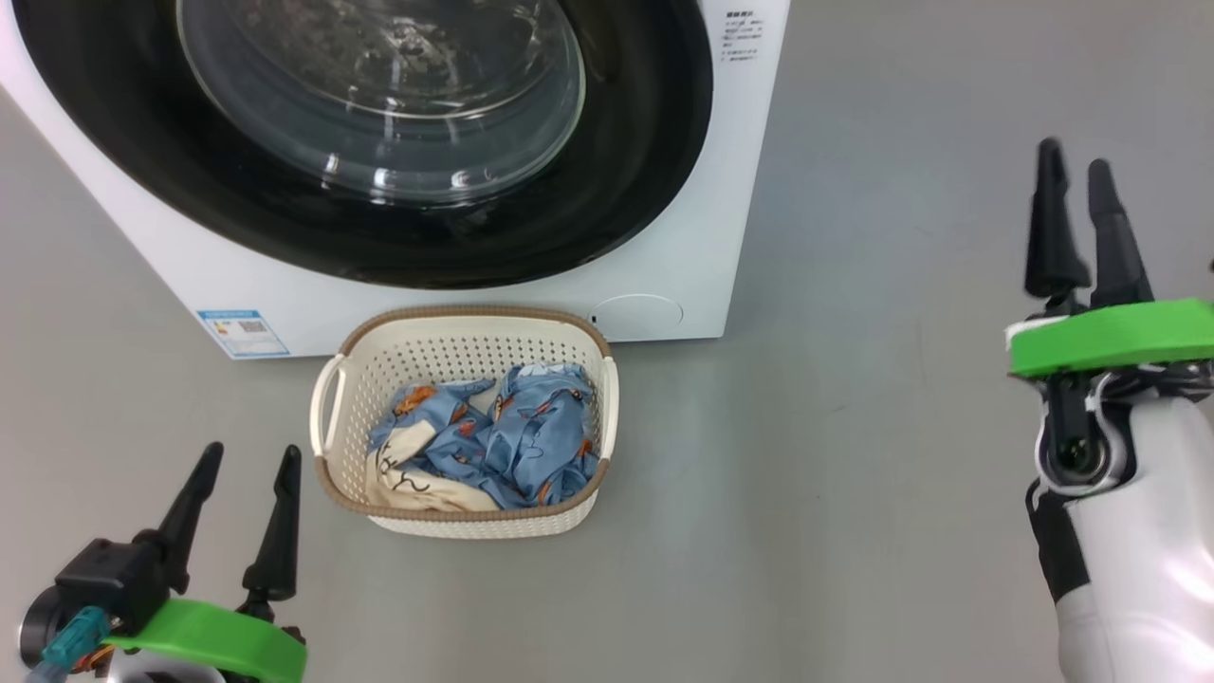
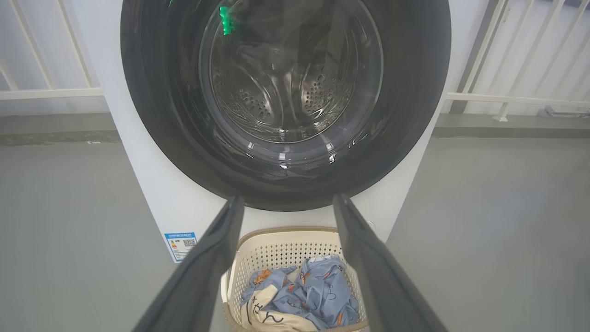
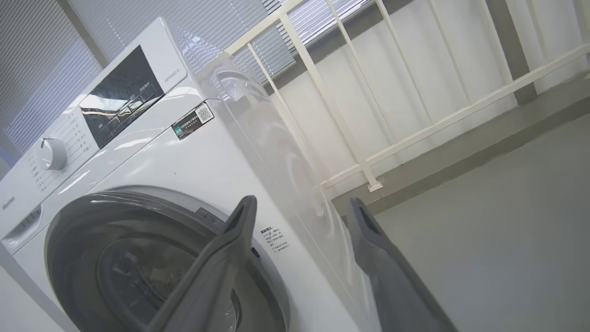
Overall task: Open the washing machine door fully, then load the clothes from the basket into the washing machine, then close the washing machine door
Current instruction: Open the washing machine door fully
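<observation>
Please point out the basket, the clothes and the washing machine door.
the basket (image 1: pixel 465 311): head view, far brown rim.
the clothes (image 1: pixel 531 446): head view, blue fabric.
the washing machine door (image 2: pixel 152 115): left wrist view, black ring.

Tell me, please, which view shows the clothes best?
Head view: it looks into the basket, clothes whole. Left wrist view crops them at its bottom edge; right wrist view faces the washing machine.

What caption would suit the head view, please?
Open left gripper and right gripper flank the basket of clothes before the shut washing machine door.
</observation>
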Motion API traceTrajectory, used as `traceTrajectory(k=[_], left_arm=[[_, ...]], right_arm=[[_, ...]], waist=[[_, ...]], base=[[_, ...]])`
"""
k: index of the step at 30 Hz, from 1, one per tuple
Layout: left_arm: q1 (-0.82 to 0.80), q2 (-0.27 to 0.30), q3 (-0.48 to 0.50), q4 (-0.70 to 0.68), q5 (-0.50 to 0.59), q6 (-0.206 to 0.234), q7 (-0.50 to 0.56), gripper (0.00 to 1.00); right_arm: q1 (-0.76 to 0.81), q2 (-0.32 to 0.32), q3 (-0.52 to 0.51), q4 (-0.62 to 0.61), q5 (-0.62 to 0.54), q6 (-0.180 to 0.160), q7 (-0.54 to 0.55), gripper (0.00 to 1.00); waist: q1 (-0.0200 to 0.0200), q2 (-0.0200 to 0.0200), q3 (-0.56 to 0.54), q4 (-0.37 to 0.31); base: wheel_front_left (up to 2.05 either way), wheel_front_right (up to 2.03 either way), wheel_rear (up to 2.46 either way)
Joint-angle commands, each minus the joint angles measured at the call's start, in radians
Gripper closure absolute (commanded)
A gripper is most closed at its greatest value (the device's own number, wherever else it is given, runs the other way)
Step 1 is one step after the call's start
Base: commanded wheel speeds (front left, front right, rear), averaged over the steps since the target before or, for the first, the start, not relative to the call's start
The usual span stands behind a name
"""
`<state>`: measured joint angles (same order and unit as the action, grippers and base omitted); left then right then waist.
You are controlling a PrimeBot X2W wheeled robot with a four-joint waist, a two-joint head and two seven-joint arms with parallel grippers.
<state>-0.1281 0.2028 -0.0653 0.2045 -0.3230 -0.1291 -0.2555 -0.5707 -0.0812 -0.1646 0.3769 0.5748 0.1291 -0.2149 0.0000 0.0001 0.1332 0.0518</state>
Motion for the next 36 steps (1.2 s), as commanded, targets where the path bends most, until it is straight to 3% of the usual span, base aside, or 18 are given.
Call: traceTrajectory(k=[1, 5, 7, 8, 9, 11, 12, 24, 36], left_arm=[[-0.042, 0.027, 0.028, -0.026, -0.006, -0.002, -0.006, 0.00], [-0.051, 0.028, 0.021, -0.021, -0.014, -0.002, -0.006, 0.00], [-0.054, 0.028, 0.019, -0.020, -0.016, -0.002, -0.006, 0.00], [-0.056, 0.029, 0.018, -0.019, -0.018, -0.002, -0.006, 0.00], [-0.058, 0.029, 0.016, -0.019, -0.020, -0.002, -0.006, 0.00], [-0.063, 0.030, 0.014, -0.019, -0.023, -0.002, -0.006, 0.00], [-0.066, 0.030, 0.013, -0.019, -0.025, -0.002, -0.006, 0.00], [-0.097, 0.026, 0.006, -0.012, -0.042, -0.002, -0.006, 0.00], [-0.137, 0.017, -0.017, -0.019, -0.056, -0.002, -0.006, 0.00]], right_arm=[[-0.042, 0.015, 0.003, -0.009, 0.047, 0.002, 0.013, 0.00], [-0.076, 0.025, -0.047, 0.034, 0.166, 0.002, 0.042, 0.00], [-0.085, 0.027, -0.063, 0.049, 0.207, 0.002, 0.053, 0.05], [-0.094, 0.028, -0.076, 0.069, 0.248, 0.002, 0.069, 0.20], [-0.105, 0.029, -0.091, 0.086, 0.285, 0.002, 0.077, 0.45], [-0.127, 0.030, -0.105, 0.130, 0.368, 0.002, 0.100, 0.87], [-0.140, 0.030, -0.107, 0.150, 0.403, 0.002, 0.106, 1.00], [-0.349, 0.031, -0.106, 0.391, 0.648, 0.002, 0.225, 1.00], [-0.617, 0.030, -0.127, 0.549, 0.632, 0.002, 0.290, 1.00]], waist=[[0.0000, -0.0001, 0.010, 0.008], [0.0000, -0.0001, 0.026, 0.017], [0.0000, -0.0001, 0.029, 0.019], [0.0000, -0.0001, 0.033, 0.021], [0.0000, -0.0001, 0.037, 0.023], [0.0000, -0.0001, 0.046, 0.028], [0.0000, -0.0001, 0.051, 0.031], [0.0000, -0.0001, 0.109, 0.067], [0.0000, -0.0001, 0.194, 0.107]], base=[[0.00, 0.00, 0.00], [0.00, 0.00, 0.00], [0.00, 0.00, 0.00], [0.00, 0.00, 0.00], [0.00, 0.00, 0.00], [0.00, 0.00, 0.00], [0.00, 0.00, 0.00], [0.00, 0.00, 0.00], [0.00, 0.00, 0.00]])
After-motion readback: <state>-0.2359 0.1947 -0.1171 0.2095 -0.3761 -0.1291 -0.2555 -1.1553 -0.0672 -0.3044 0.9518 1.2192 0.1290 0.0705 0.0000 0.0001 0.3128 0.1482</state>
